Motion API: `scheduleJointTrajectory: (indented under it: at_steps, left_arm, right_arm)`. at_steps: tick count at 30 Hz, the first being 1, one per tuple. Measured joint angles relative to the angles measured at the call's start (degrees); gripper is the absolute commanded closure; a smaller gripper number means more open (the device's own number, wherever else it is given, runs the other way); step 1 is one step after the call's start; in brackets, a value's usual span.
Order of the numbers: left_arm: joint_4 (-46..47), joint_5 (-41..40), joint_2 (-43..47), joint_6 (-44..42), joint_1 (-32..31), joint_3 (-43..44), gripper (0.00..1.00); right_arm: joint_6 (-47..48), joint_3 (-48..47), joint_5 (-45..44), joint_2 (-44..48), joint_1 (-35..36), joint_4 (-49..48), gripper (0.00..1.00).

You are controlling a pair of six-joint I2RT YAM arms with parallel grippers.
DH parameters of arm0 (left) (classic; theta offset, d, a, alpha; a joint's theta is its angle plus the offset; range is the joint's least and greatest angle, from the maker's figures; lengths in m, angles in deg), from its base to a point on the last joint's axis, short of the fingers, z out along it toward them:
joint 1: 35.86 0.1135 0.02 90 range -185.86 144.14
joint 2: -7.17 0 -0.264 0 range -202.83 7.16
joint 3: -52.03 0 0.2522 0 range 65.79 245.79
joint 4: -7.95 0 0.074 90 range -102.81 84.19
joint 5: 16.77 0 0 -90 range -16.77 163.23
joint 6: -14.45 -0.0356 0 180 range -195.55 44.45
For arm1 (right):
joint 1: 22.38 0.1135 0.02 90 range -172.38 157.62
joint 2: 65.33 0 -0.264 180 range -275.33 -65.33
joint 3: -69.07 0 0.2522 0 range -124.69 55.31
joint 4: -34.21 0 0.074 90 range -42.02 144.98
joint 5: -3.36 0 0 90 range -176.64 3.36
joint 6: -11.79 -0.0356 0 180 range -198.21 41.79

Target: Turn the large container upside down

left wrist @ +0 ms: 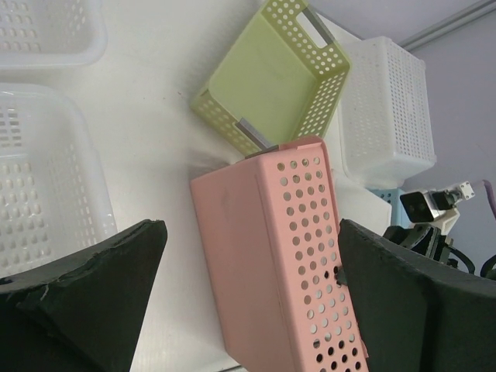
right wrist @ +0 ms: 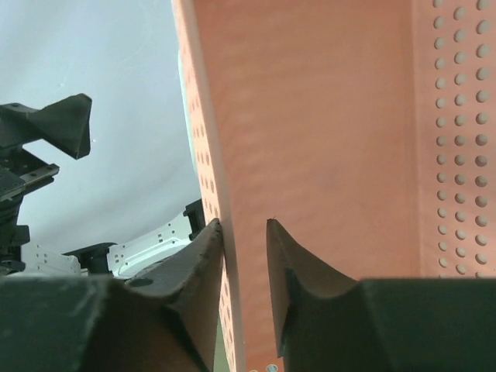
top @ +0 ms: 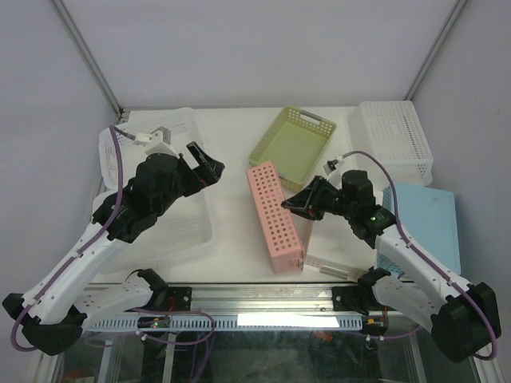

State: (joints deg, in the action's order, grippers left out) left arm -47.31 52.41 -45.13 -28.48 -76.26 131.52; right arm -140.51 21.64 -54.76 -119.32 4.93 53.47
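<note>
Pink perforated plastic container [top: 275, 217]: long, narrow, at the centre of the bench [top: 231, 136]. It is tipped onto a long wall, with its solid base facing 9 o'clock and its mouth facing 3 o'clock.

Handling, by my estimate: light, thin-walled, slightly flexible, smooth. Best held on the long rim near mid-length.

My right end effector [top: 294, 203]: reaches in low from 4 o'clock, fingers [right wrist: 205, 263] pinched on the upper rim wall, one inside and one outside.

My left end effector [top: 209, 163]: jaws wide apart, holding nothing, poised at the container's 10 o'clock and aimed at the base.
</note>
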Motion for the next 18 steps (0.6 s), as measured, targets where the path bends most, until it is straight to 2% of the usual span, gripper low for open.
scheduleJointTrajectory:
  at_steps: [5,8,10,13,18]
  left_arm:
    - [0.83,0.74,-1.11,-0.04,0.00,0.00,0.01]
    - [0.85,1.62,-1.46,-0.04,0.00,0.00,0.01]
    - [0.90,1.95,-1.70,-0.04,0.00,0.00,0.01]
    - [0.92,2.54,-2.03,-0.04,0.00,0.00,0.01]
    - [1.07,3.19,-2.29,-0.04,0.00,0.00,0.01]
  right_arm:
    - [2.10,-0.74,0.13,0.00,0.00,-0.04,0.72]
    - [3.52,-1.81,0.39,-1.36,0.00,0.48,0.85]
    - [4.13,-2.38,0.48,-1.68,-0.02,0.59,1.00]
    - [4.28,-2.32,1.46,-1.33,-0.57,-0.13,1.00]
    - [-0.52,3.21,5.20,-0.20,-2.73,-8.31,1.00]
